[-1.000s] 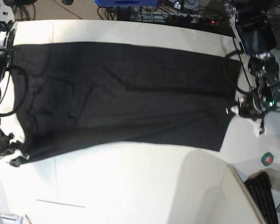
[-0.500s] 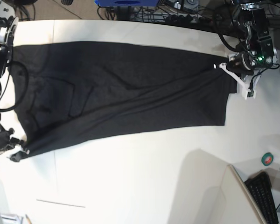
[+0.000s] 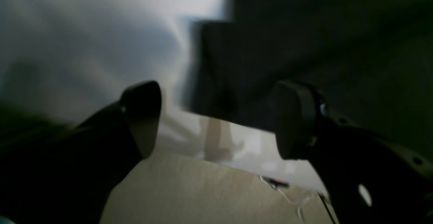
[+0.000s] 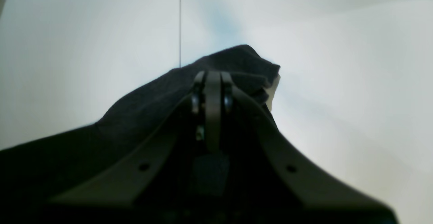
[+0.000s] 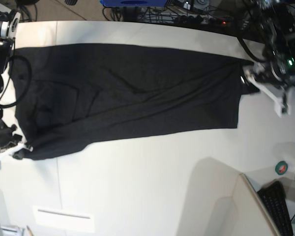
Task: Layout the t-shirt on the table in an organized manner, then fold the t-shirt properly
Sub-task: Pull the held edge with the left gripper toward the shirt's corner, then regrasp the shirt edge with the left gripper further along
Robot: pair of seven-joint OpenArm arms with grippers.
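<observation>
The black t-shirt (image 5: pixel 128 93) lies spread lengthwise across the off-white table (image 5: pixel 147 182), with diagonal creases; its print is not in view. My right gripper (image 5: pixel 20 149) is at the shirt's left near corner. In the right wrist view it (image 4: pixel 209 82) is shut on a bunch of the black fabric (image 4: pixel 236 63), just above the tabletop (image 4: pixel 338 82). My left gripper (image 5: pixel 250 78) is at the shirt's right edge. In the left wrist view it (image 3: pixel 218 117) is open, jaws wide apart, with a corner of the shirt (image 3: pixel 257 65) lying beyond them, blurred.
A green tape roll (image 5: pixel 281 167) and a black keyboard (image 5: pixel 278 206) sit at the near right. A small white recessed panel (image 5: pixel 64 219) is at the near left. Cables and a blue object (image 5: pixel 132 2) lie behind the table's far edge. A thin seam (image 4: pixel 180 21) crosses the tabletop.
My left gripper swung from the shirt's near right corner up to its right edge, carrying that side back. The shirt's near edge now lies farther from the front. My right gripper sank slightly.
</observation>
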